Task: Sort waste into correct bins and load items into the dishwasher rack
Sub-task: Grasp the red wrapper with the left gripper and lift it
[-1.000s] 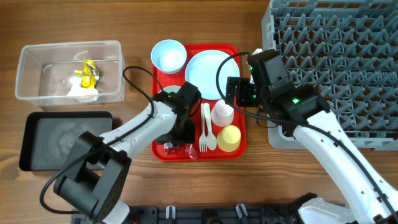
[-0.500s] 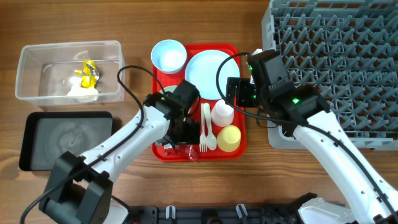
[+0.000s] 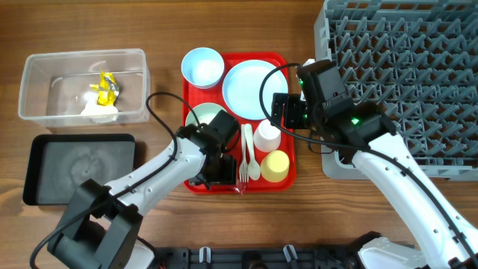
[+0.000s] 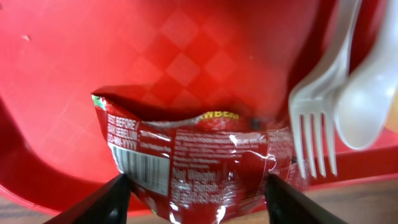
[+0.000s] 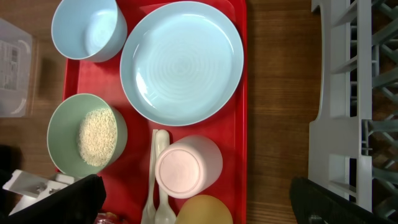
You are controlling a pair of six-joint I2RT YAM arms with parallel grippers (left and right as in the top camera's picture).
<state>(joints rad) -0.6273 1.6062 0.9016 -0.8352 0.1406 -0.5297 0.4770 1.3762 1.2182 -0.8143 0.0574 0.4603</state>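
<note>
Straddling the crinkled red-and-clear plastic wrapper (image 4: 199, 168) at the flat red serving tray's (image 4: 155, 56) near edge, just beside the white plastic fork (image 4: 314, 124) — left tool (image 4: 199, 196) spread, seemingly poised to pinch; right tool (image 3: 282, 110) spread too, empty.

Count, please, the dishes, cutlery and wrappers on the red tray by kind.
Bowls: 2, blue bowl, green bowl
Plate: 1
Cups: 2, white cup, yellow cup
Fork: 1
Spoon: 1
Wrapper: 1
Total: 8
</note>
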